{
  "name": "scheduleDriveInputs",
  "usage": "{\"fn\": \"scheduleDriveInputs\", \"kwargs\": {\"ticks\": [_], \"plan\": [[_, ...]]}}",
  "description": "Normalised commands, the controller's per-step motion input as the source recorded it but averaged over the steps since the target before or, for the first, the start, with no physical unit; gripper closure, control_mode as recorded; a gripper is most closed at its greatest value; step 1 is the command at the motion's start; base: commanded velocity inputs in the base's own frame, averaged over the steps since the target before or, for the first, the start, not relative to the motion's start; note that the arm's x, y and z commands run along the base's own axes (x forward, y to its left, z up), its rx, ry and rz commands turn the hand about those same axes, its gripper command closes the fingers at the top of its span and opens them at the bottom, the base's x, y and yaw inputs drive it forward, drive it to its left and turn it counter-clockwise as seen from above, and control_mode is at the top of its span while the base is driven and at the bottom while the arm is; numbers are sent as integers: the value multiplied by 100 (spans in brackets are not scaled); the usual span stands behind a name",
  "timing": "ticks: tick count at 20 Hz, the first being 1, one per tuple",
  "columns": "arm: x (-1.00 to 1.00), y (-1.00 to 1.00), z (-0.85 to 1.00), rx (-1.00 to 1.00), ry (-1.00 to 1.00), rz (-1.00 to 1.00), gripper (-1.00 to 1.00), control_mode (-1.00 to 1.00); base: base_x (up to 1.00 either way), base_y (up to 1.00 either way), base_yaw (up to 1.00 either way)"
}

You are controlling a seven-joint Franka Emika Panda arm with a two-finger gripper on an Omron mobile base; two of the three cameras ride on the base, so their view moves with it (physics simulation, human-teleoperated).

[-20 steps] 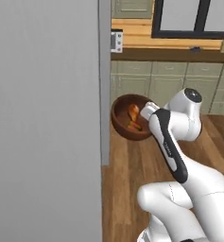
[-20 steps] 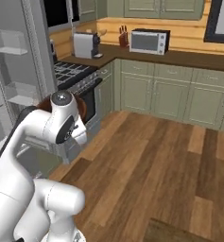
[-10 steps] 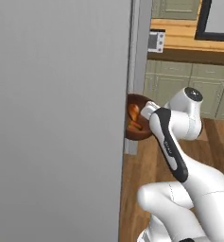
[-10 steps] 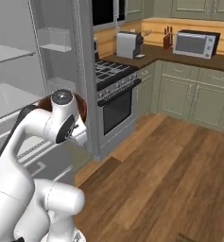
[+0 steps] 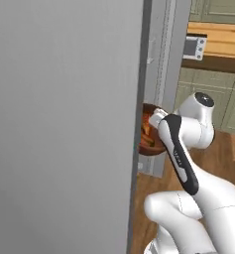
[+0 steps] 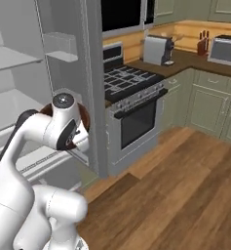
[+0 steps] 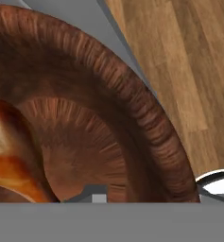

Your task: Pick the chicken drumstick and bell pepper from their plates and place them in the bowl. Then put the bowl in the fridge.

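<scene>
Bowl [image 5: 149, 135] and its load are at the fridge [image 5: 64, 124], so the step in hand looks like the last one: setting the dark wooden bowl down inside and letting go. Going left to right in the left base view, the grey fridge door stands left of the gripper [image 5: 156, 118], the bowl sits just ahead of the wrist at the door's edge with orange food showing in it, and a microwave [image 5: 194, 46] lies well off to the right on the counter. In the hand view the bowl's thick rim [image 7: 146, 118] curves close under the camera, with the glossy chicken drumstick [image 7: 12, 156] to the left inside it (the bell pepper cannot be made out). The jaws clamp the rim. The arm is folded, elbow high, forearm reaching forward and left into the fridge opening, where pale shelves [image 6: 14, 105] show beyond it. I judge the next move needs the bowl resting fully on a shelf, then a clean backward withdrawal without dragging the rim.
</scene>
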Motion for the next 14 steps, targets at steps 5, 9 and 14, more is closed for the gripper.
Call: {"fn": "scheduleDriveInputs", "kwargs": {"ticks": [5, 9, 14], "plan": [[0, 0, 0, 0, 0, 0, 100, 100, -21, 42, 46], [0, 0, 0, 0, 0, 0, 100, 100, -46, 38, 46], [0, 0, 0, 0, 0, 0, 100, 100, 17, 0, 40]]}}
